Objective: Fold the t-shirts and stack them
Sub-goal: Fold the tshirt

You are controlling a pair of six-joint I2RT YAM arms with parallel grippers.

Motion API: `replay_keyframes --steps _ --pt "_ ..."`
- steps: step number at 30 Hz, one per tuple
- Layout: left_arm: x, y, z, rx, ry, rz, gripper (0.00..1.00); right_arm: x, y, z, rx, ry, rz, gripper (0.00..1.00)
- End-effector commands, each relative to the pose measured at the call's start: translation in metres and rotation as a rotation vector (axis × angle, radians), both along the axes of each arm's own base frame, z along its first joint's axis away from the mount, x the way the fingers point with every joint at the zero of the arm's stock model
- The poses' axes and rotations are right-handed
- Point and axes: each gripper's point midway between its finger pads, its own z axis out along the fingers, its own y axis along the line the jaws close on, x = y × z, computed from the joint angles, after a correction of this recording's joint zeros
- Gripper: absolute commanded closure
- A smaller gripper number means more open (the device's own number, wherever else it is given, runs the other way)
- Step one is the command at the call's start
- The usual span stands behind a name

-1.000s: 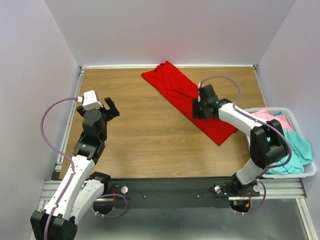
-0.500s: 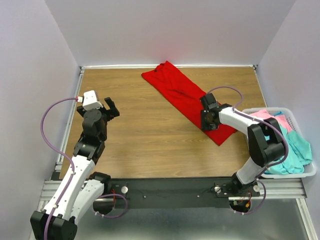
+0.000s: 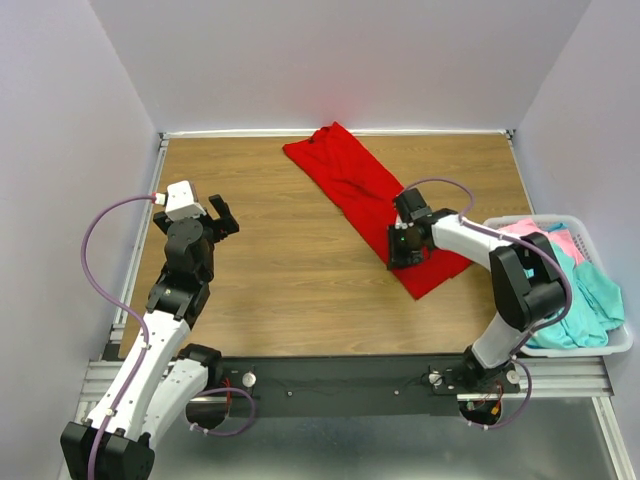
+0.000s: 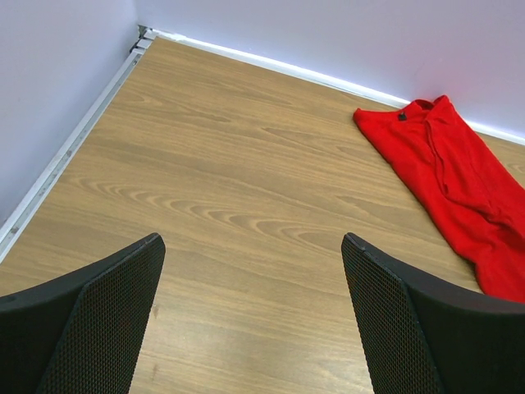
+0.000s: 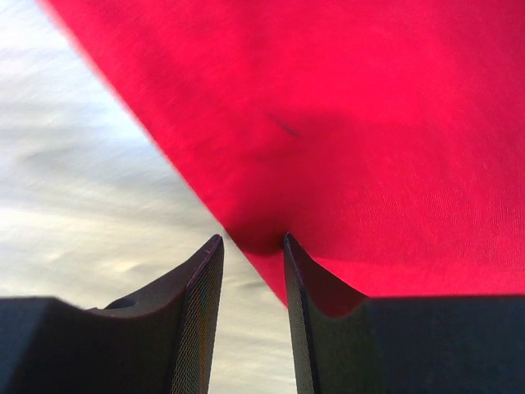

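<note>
A bright red t-shirt lies stretched in a long diagonal strip from the table's far middle toward the right. My right gripper sits low at the strip's near left edge. In the right wrist view its jaws stand narrow, with the edge of the red t-shirt lying loose between them. One finger is over wood, the other over cloth. My left gripper hangs wide open over bare wood at the left, holding nothing. The left wrist view shows the red t-shirt far off to its right.
A white laundry basket stands at the table's right edge, just right of my right arm. It holds a pink shirt and a teal shirt. Walls close in the table on the left, back and right.
My right gripper slid down the red strip to its near left edge and narrowed its jaws. The strip's near end shifted left with it. The left arm stayed still.
</note>
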Motion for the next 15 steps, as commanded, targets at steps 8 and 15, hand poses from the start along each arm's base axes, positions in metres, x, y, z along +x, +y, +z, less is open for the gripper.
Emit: replay_keyframes --steps 8,15 --pt "-0.001 0.006 0.002 -0.007 0.003 0.035 0.04 -0.096 0.138 -0.012 0.211 0.309 0.263 0.52" --pt "-0.001 0.004 -0.001 -0.013 0.008 0.025 0.04 -0.108 0.225 -0.008 0.291 0.335 0.413 0.49"
